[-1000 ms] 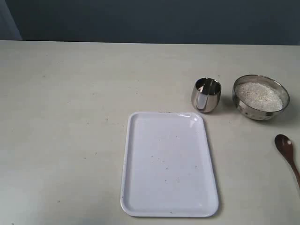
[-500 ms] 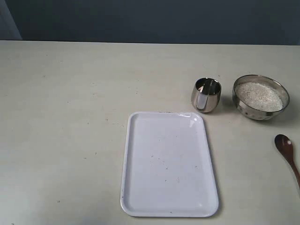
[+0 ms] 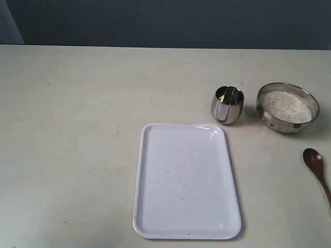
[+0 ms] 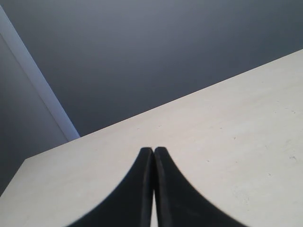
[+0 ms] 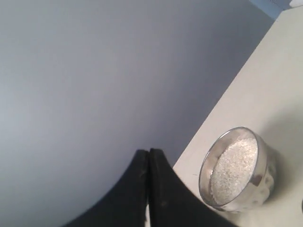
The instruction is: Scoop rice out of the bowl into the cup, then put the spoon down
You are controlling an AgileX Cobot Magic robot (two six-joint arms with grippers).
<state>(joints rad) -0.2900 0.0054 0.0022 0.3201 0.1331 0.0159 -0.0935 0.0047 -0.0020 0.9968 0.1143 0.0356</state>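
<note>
Rice [image 3: 287,106], white, heaped in the bowl [image 3: 283,123] at the far right of the table [image 3: 77,129]. Just left of the bowl and apart from it, the cup [image 3: 227,106], upright. Nearer and further right, the spoon [image 3: 316,164], flat on the table, oval end toward the bowl, handle running toward the near right and cut off by the frame edge, touched by nothing. White tray [image 3: 186,181] in the near middle, just nearer than the cup. Left gripper [image 4: 154,150] above bare table, jaws pressed together, empty. Right gripper [image 5: 148,152] likewise, jaws together on nothing, rice-filled bowl beyond its tips.
</note>
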